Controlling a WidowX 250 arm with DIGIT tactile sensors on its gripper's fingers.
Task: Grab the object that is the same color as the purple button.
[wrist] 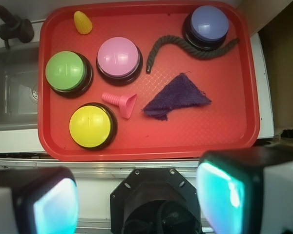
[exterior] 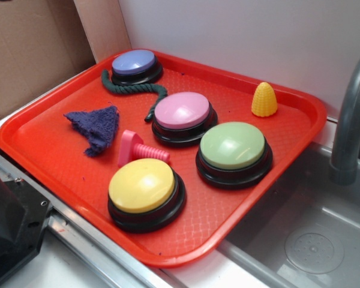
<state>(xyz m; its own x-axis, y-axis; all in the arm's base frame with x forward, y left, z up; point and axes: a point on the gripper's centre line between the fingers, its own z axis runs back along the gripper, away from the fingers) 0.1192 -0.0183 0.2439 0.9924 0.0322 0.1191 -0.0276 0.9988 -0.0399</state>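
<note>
The dark purple cloth scrap (exterior: pixel 95 126) lies flat on the left part of the red tray (exterior: pixel 42 144); in the wrist view it (wrist: pixel 177 97) is right of centre. The purple button (exterior: pixel 134 65) stands at the tray's far corner, and shows at the top right in the wrist view (wrist: pixel 209 24). My gripper (wrist: pixel 136 200) is open and empty, high above the tray's near edge, its two pads (wrist: pixel 219 192) wide apart. It is out of view in the exterior view.
A dark green rope (exterior: pixel 132 90) curls by the purple button. Pink (exterior: pixel 182 114), green (exterior: pixel 233 149) and yellow (exterior: pixel 144 189) buttons, a pink plastic screw (exterior: pixel 139 150) and a yellow corn toy (exterior: pixel 264 99) share the tray. A sink with a grey faucet (exterior: pixel 351 120) is to the right.
</note>
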